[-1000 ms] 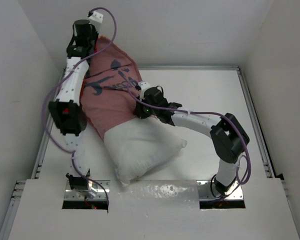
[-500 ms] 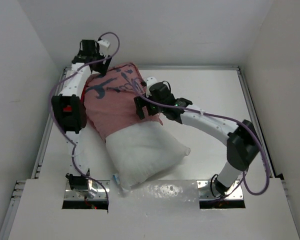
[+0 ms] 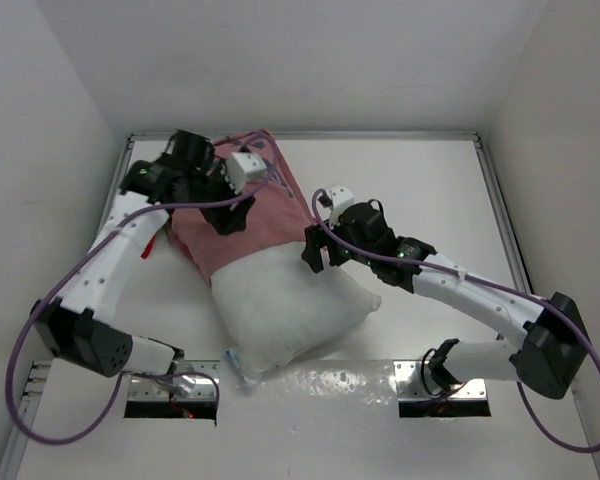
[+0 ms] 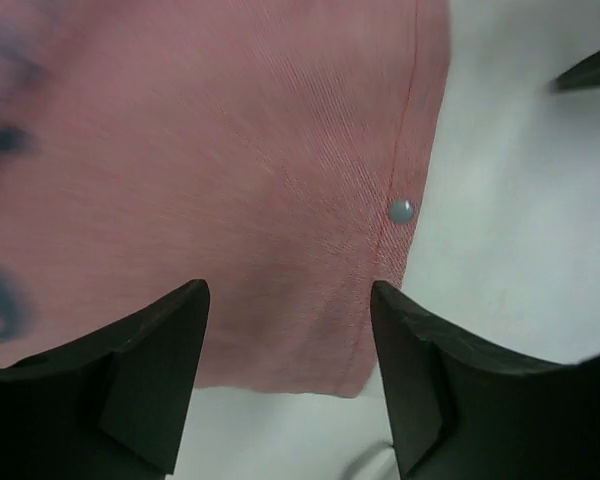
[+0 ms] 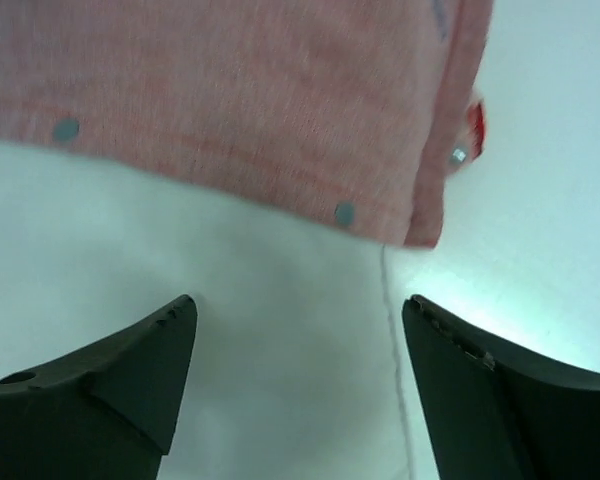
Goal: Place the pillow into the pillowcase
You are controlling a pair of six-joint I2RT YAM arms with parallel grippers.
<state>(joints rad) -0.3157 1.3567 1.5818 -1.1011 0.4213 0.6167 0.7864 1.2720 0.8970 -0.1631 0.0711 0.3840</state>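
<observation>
Nearest the arm bases, the pillow lies slantwise on the desk. Its near half is bare & puffy, its far half already inside the pillowcase. So approx halfway done, I'd say; the step in hand looks like working the cover further down over the stuffing.

Just past the bare part, the right tool hangs over the case's mouth, at the right corner where the red hem meets white. Its jaws are spread wide w/ nothing between them, & I can't make out any contact. The wrist view shows the hem w/ a row of snaps along it. To do this well: come down on the hem only, pinch the cloth & not the pillow beneath, then draw it toward the near edge. Grabbing stuffing too would prob. drag the whole lot along.

Further back, the left tool sits above the case's middle, also wide open & empty. Below it are red cloth & a seam w/ a lone snap. Can't tell if it touches the cloth. It ought to pin or grip that far part, else the cover may just slide w/ the pull.
</observation>
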